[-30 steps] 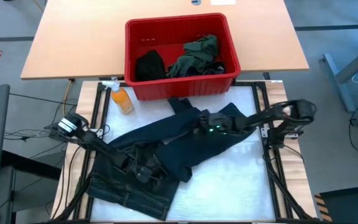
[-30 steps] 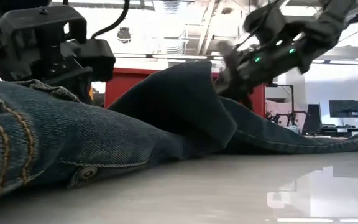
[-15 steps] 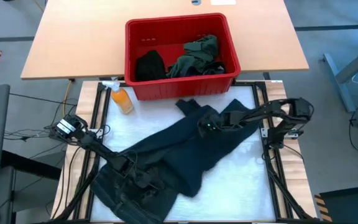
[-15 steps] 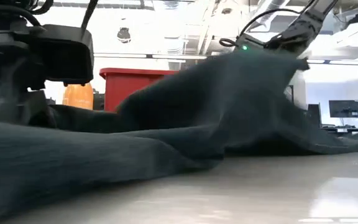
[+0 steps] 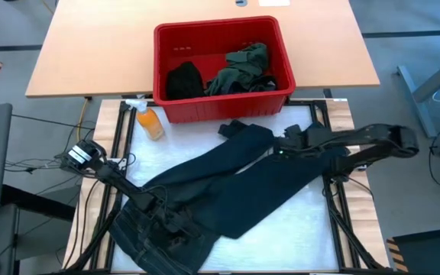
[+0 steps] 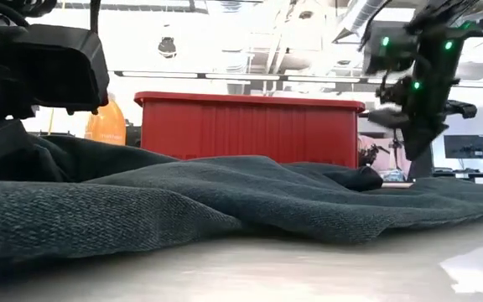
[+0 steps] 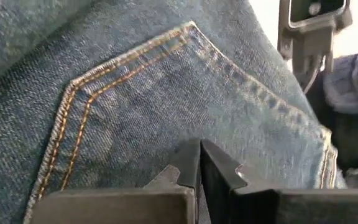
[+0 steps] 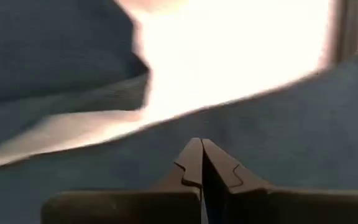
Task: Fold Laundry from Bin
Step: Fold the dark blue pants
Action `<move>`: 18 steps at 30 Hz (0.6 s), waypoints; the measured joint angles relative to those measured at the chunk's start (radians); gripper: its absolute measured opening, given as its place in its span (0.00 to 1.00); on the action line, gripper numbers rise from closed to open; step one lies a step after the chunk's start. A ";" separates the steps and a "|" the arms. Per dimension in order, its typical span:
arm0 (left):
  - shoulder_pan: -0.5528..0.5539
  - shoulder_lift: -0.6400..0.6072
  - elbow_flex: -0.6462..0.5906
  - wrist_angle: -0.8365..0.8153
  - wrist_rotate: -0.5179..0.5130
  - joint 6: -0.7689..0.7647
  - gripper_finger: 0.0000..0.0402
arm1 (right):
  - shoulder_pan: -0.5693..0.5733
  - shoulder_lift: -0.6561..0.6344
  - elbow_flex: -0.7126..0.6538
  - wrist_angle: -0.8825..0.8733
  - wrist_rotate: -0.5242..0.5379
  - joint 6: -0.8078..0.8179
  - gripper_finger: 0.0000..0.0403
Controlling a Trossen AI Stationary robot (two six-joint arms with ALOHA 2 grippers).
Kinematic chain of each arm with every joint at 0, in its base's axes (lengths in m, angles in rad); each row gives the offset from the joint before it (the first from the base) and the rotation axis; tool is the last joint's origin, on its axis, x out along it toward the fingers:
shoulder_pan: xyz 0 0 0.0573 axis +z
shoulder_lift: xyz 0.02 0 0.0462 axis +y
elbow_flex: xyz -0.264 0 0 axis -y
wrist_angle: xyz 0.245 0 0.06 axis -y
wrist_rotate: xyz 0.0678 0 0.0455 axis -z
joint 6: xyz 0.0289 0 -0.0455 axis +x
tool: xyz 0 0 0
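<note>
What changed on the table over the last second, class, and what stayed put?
The right gripper drew the leg of the jeans out toward its own side, so the raised fold now lies flat. The left gripper closed at the waistband. The bin, its laundry and the spray bottle stayed put.

since a second ago the jeans (image 5: 235, 187) have been pulled out from a bunched heap into a long diagonal band across the counter (image 5: 296, 237), their upper end now lying just below the red bin (image 5: 221, 108). the hump of denim that rose high in the low view has dropped, so the cloth lies flat and low and the bin's ribbed front shows fully behind it. the right gripper (image 5: 287, 142) has moved outward, toward the counter's right side, with its arm drawn back. the left gripper (image 5: 176, 223), partly open a second ago, has pressed its fingers together at the waist end.
</note>
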 joint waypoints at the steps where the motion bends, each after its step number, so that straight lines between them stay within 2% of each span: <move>1: 0.000 -0.009 -0.001 -0.006 -0.006 0.015 0.00 | 0.023 -0.035 0.000 0.058 -0.001 -0.014 0.05; 4: 0.007 -0.045 -0.002 -0.035 -0.014 0.058 0.00 | 0.093 -0.111 0.001 0.304 -0.001 -0.102 0.05; 8: 0.019 -0.112 -0.003 -0.103 -0.007 0.089 0.00 | 0.143 -0.082 0.002 0.607 -0.007 -0.249 0.05; 11: 0.023 -0.174 -0.003 -0.123 0.014 0.117 0.00 | 0.125 0.017 0.003 0.733 -0.019 -0.292 0.05; 14: 0.023 -0.235 -0.002 -0.103 0.011 0.146 0.00 | 0.081 0.147 0.002 0.837 -0.092 -0.295 0.05; 18: 0.013 -0.292 -0.001 -0.098 -0.064 0.166 0.00 | 0.006 0.318 0.002 0.950 -0.212 -0.294 0.05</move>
